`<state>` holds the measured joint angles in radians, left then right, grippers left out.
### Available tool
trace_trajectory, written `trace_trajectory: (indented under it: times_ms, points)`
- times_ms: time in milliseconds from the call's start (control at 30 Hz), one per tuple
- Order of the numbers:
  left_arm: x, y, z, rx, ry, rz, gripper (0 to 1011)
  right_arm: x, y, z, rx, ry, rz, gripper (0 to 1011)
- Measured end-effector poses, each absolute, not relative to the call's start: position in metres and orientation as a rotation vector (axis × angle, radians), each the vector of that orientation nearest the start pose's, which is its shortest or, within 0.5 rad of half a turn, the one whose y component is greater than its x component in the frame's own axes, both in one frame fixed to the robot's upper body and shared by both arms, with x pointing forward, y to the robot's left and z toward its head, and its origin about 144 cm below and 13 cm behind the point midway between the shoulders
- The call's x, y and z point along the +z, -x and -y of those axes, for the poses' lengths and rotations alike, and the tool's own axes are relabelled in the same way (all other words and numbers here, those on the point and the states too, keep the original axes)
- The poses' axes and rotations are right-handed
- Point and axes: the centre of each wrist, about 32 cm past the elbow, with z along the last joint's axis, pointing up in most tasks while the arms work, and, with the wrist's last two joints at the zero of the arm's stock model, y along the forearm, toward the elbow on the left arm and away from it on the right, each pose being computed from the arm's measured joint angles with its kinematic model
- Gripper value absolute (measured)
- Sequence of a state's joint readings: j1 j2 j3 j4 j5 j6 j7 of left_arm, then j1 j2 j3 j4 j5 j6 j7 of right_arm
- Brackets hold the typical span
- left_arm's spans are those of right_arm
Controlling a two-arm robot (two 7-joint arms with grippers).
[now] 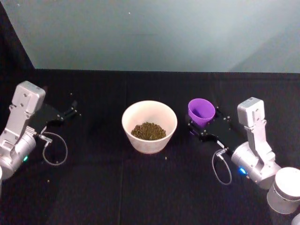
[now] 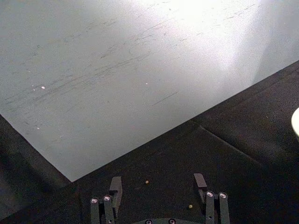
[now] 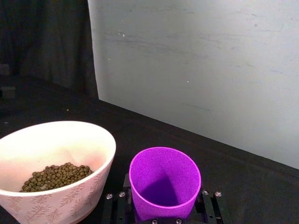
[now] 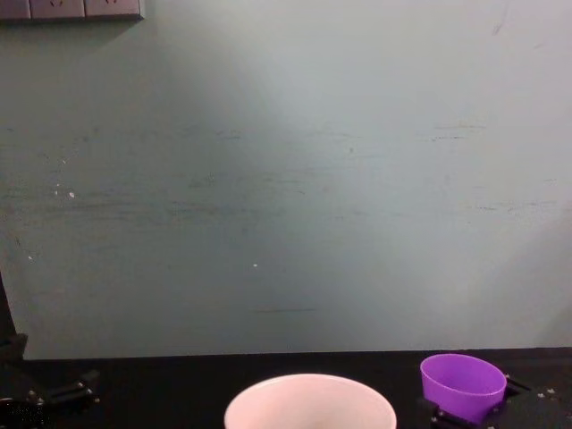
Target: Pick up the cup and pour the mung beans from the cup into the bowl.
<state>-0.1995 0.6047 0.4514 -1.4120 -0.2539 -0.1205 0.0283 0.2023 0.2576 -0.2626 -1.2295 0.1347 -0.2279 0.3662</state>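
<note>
The white bowl point(image 1: 127, 126) stands mid-table with the mung beans point(image 1: 148, 131) heaped in its bottom. Just to its right is the purple cup point(image 1: 201, 110), upright, and my right gripper point(image 1: 205, 121) is opening around its lower part. In the right wrist view the cup point(image 3: 163, 179) sits between the fingers point(image 3: 125, 181) and its inside looks empty, with the bowl point(image 3: 70, 198) and beans point(image 3: 56, 175) close beside it. The chest view catches the cup point(image 4: 462, 382) and the bowl's rim point(image 4: 308, 404). My left gripper point(image 1: 72, 110) rests open at the far left, holding nothing point(image 2: 159, 184).
A few stray beans point(image 2: 146, 182) lie on the black tablecloth near the left gripper, and one point(image 1: 165, 158) lies in front of the bowl. A pale grey-green wall point(image 1: 154, 33) closes off the back of the table. Cables loop beside both wrists.
</note>
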Motion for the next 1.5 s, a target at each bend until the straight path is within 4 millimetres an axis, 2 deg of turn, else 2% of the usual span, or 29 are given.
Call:
trace_trajectory:
  times_ms: [133, 433, 567, 767, 833, 967, 1100, 1300, 1500]
  points:
    - [1.14, -0.489, -0.31, 1.248, -0.305, 0.285, 1000, 1.098, -0.504, 0.253, -1.013, 0.111, 0.127, 787]
    - [1.14, -0.489, -0.31, 1.248, -0.304, 0.285, 1000, 1.101, -0.503, 0.253, -1.02, 0.097, 0.126, 1003]
    - [1.14, -0.489, -0.31, 1.248, -0.304, 0.285, 1000, 1.106, -0.501, 0.253, -1.023, 0.085, 0.141, 1002]
    - [1.14, -0.489, -0.31, 1.248, -0.304, 0.285, 1000, 1.132, -0.495, 0.253, -1.048, 0.038, 0.218, 1003]
    - [1.14, -0.489, -0.31, 1.248, -0.305, 0.285, 1000, 1.135, -0.494, 0.254, -1.053, 0.036, 0.226, 1003]
    - [1.14, -0.489, -0.31, 1.248, -0.304, 0.285, 1000, 1.15, -0.491, 0.262, -1.116, 0.047, 0.272, 1003]
    - [1.14, -0.489, -0.31, 1.248, -0.304, 0.285, 1000, 1.16, -0.491, 0.28, -1.207, 0.081, 0.286, 1003]
    - [1.14, -0.489, -0.31, 1.248, -0.304, 0.285, 1000, 1.162, -0.492, 0.3, -1.269, 0.163, 0.275, 1003]
    - [1.14, -0.489, -0.31, 1.248, -0.304, 0.285, 1000, 1.144, -0.492, 0.305, -1.282, 0.239, 0.226, 1003]
